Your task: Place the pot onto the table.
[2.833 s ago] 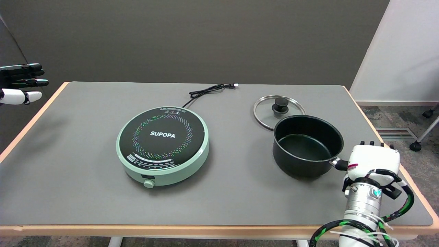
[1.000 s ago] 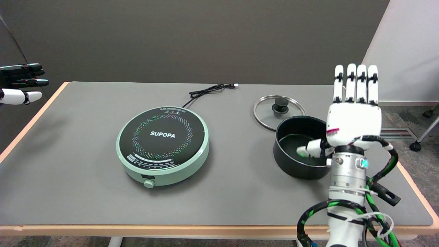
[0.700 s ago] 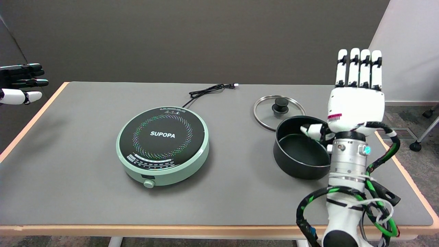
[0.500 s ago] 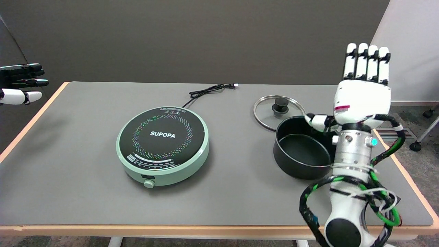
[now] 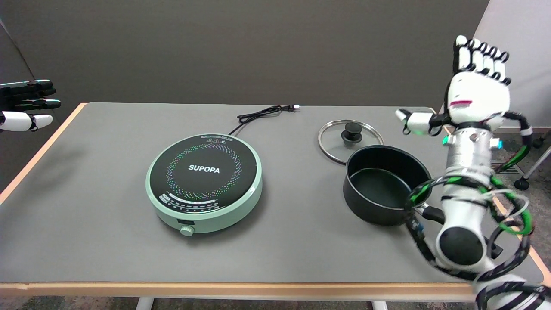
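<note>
The black pot stands upright on the grey table, right of the cooker, with nothing in it. Its handle points toward the near right and is partly hidden behind my right arm. My right hand is raised high above the table's far right edge, well clear of the pot. Its fingers point up, the thumb sticks out to the left, and it holds nothing.
A round green induction cooker sits mid-table, its black cord trailing to the far edge. The glass lid lies flat just behind the pot. The idle left hand hangs at the upper left.
My right hand has let go of the pot handle and risen up, fingers now straight. The pot stays put on the table.
</note>
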### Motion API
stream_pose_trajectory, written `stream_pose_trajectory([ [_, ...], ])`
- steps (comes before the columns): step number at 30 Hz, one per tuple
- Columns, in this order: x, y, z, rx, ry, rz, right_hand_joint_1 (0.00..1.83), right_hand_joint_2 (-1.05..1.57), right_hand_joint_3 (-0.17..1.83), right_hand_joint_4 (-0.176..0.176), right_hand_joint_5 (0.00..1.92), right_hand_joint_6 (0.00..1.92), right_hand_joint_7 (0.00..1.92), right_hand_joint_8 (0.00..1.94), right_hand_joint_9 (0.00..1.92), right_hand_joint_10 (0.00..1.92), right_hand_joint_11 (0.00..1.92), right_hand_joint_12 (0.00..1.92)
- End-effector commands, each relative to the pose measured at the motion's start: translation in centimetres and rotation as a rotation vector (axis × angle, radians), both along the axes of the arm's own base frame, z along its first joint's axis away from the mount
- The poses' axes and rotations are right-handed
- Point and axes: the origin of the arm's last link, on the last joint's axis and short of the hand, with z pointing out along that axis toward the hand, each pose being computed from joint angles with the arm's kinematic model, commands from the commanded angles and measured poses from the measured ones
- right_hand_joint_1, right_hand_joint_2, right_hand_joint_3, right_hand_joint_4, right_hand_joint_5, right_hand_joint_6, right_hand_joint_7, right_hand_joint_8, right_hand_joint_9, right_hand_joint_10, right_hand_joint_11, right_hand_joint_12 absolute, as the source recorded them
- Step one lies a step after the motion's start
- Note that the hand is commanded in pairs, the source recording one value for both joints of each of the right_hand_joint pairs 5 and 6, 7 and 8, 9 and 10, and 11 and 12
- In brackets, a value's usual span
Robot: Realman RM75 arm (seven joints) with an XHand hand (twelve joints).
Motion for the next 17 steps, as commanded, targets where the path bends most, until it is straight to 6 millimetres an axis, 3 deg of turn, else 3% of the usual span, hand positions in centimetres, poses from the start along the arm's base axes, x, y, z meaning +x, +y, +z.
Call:
stream_pose_trajectory([
  [1, 5.4, -0.3, 7.5, 0.096, -0.027, 0.081, 0.9, 0.25, 0.59, 0.076, 0.12, 0.12, 0.12, 0.12, 0.12, 0.12, 0.12, 0.12],
  [6, 5.0, 0.4, 10.3, 0.049, -0.072, 0.069, 0.89, 0.23, 0.61, 0.116, 0.15, 0.15, 0.15, 0.15, 0.15, 0.15, 0.15, 0.15],
  [11, 4.2, -0.1, 12.1, 0.167, -0.266, 0.074, 0.87, 0.2, 0.63, 0.165, 0.2, 0.2, 0.2, 0.2, 0.2, 0.2, 0.2, 0.2],
  [17, 4.3, -1.0, 13.6, 0.282, -0.401, 0.107, 0.86, 0.18, 0.64, 0.176, 0.25, 0.25, 0.25, 0.25, 0.25, 0.25, 0.25, 0.25],
])
